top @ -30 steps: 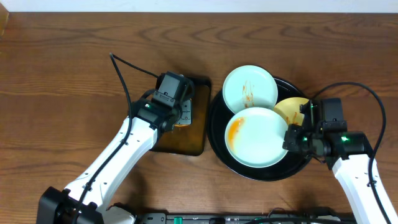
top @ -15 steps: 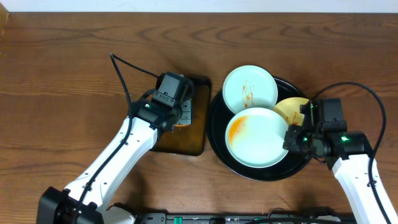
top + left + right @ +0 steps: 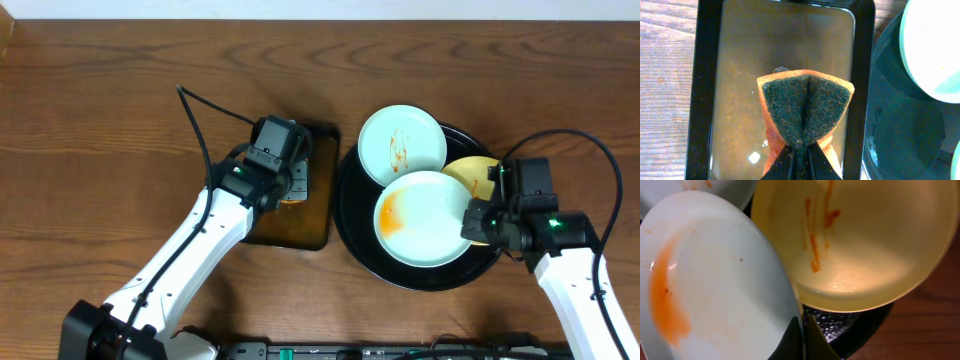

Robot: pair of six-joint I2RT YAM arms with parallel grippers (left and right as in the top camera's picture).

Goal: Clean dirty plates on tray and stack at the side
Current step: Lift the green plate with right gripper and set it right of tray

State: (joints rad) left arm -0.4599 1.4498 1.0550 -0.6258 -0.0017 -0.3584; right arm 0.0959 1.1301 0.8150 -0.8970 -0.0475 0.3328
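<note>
Over the black tray (image 3: 352, 230), the right pincer (image 3: 801, 338) gripped the rim of a smeared mint plate (image 3: 425, 220); the left pincer (image 3: 800, 151) squeezed a sponge (image 3: 805, 107).

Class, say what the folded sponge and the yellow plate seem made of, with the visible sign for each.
The sponge: likely orange foam under a dark green scouring face, matted and fuzzy. The yellow plate: smooth, glossy, perhaps glazed ceramic or melamine; a soft highlight shows and sauce sits on top.
</note>
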